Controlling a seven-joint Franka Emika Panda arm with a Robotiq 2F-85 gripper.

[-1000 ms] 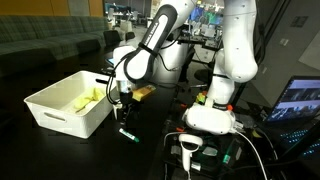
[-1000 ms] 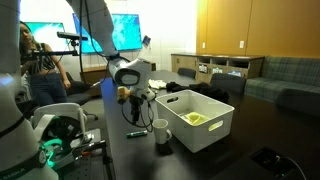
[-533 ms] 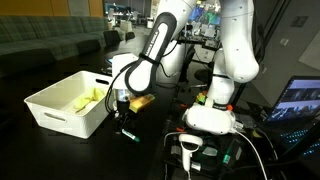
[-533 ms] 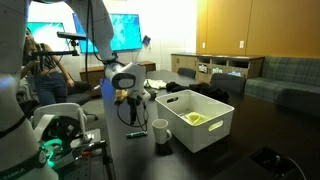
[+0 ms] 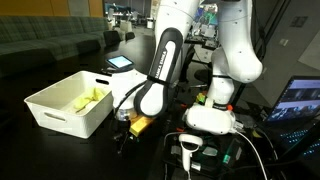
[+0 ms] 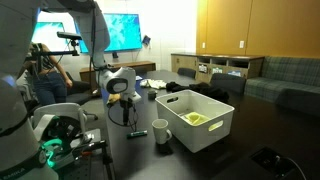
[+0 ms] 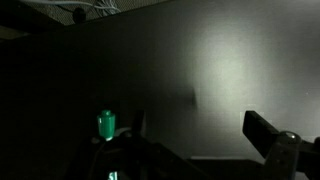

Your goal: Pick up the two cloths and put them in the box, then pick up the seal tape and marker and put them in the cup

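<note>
- The marker (image 7: 106, 124) is on the dark desk (image 7: 230, 70) right under me. In the wrist view its green cap sits off to one side, close by one finger rather than centred.
- My claw (image 5: 124, 128) is spread and pinching nothing, low over the desk beside the white box (image 5: 60, 115).
- I judge the marker light, stiff and smooth. Its round barrel may roll or twist out, so I would take it across the middle of the barrel, not at the cap.
- The cup (image 6: 160, 130) stands just beside the box, an easy carry by my guess.
- A yellow cloth (image 6: 195, 118) lies in the box; whether it is one cloth or two I cannot tell.
- The marker's barrel shows on the desk in the second outside view, and I find no seal tape in any view.
</note>
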